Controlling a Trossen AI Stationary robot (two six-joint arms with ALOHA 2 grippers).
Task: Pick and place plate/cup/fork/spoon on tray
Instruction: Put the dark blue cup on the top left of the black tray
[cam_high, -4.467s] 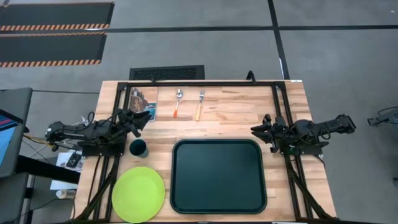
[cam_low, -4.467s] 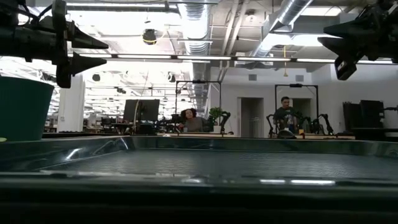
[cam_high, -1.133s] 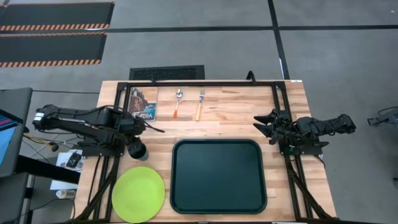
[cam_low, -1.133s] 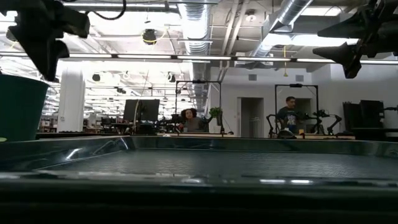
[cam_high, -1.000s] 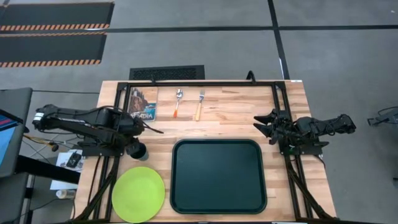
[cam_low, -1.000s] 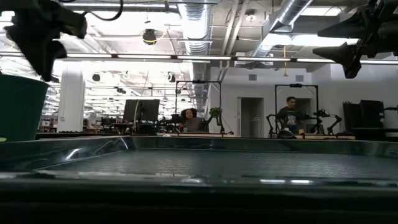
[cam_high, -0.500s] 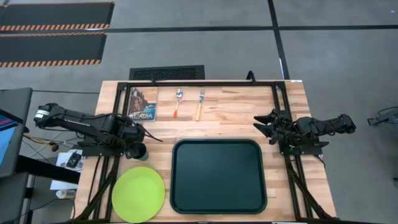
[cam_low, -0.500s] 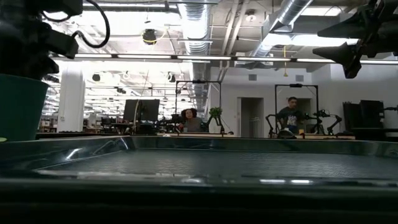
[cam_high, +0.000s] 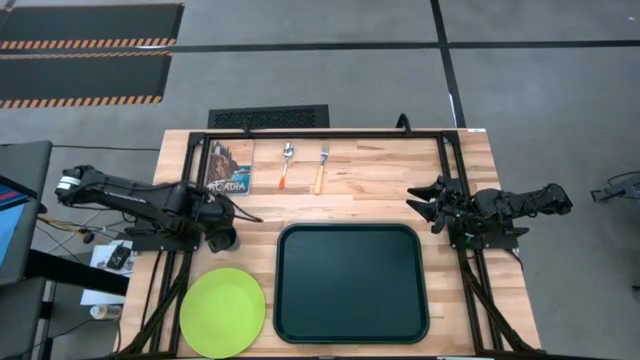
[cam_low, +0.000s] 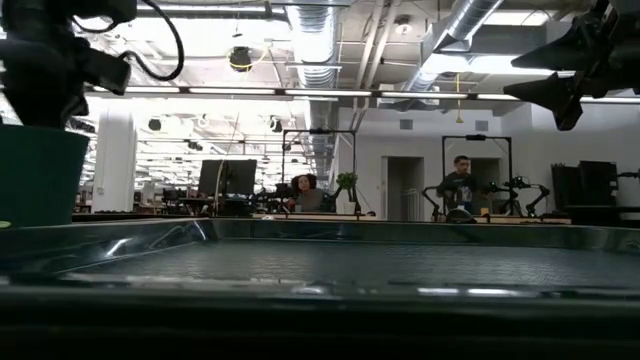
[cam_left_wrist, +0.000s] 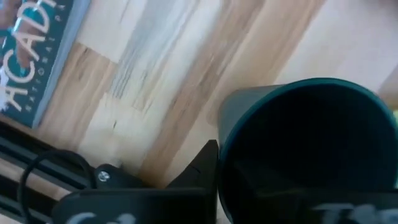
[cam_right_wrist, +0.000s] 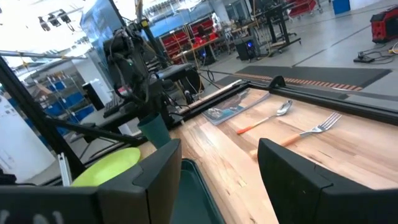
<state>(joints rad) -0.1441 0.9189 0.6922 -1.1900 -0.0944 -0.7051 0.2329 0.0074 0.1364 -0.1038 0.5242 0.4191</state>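
Note:
The dark teal cup (cam_high: 228, 242) (cam_left_wrist: 311, 137) stands upright on the wood table, left of the dark green tray (cam_high: 351, 283). My left gripper (cam_high: 218, 236) (cam_low: 45, 75) is down on the cup and shut on its rim. The lime-green plate (cam_high: 222, 312) lies flat near the front left corner. The spoon (cam_high: 286, 163) and the fork (cam_high: 321, 165), both with orange handles, lie side by side at the far edge. My right gripper (cam_high: 420, 203) (cam_right_wrist: 217, 180) hovers open at the table's right side, holding nothing. My left gripper has the cup's rim on its left side (cam_left_wrist: 219, 134). One finger (cam_left_wrist: 199, 171) stands outside the wall; the other sits inside the cup, dark against its dark hollow. The fingers come from above, slanting in from the table's left. The cup rests upright on the table.
A booklet (cam_high: 229, 168) lies at the far left, just beyond the cup. The black frame rails (cam_high: 325, 133) run along the table's far and side edges. Bare wood shows between the cutlery and the tray. People sit in the room beyond the table.
My left gripper has gone down and a little toward the near edge, onto the cup's rim. The cup stands where it was. My right arm has shifted a little, its gripper opening wider.

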